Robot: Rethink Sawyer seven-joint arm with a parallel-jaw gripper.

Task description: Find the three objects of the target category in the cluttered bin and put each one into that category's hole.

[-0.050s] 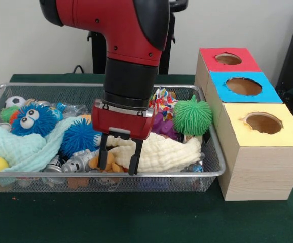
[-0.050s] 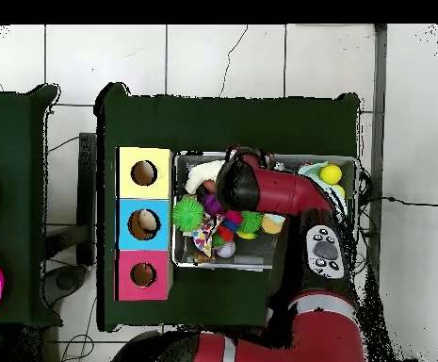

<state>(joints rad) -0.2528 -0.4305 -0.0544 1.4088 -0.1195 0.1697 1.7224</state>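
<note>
Clutter is the chief hazard here. The gripper (image 1: 119,158) hangs low in the wire bin (image 1: 215,167), its two dark fingers apart and empty, their tips down among a cream cloth (image 1: 161,152), a small silver robot toy (image 1: 78,163) and something orange between them that I cannot identify. If the jaws close where they stand, they may well pinch a fold of the cloth along with whatever lies under it, and a lift would then drag cloth and loose toys up together, or spill them over the rim.

The task sentence names no category, so which things are wanted is a guess. The spiky balls look like one likely set: a blue spiky ball (image 1: 79,136) just beside the gripper, a blue one with eyes (image 1: 32,119) further along, and a green spiky ball (image 1: 192,116) near the bin's box-side end. These are soft and may slip or squash out of a light grip.

Room inside the bin is tight. The fingers sit close to the near wire wall, and a sideways sweep could catch the mesh. A pale green cloth (image 1: 20,147) covers part of the other end. Above the bin the air is free. The three boxes stand just beside the bin in a row, yellow box (image 1: 260,152), blue box (image 1: 243,87) and red box (image 1: 227,58), each with a round hole on top; in the overhead view the blue box's hole seems to hold something already.
</note>
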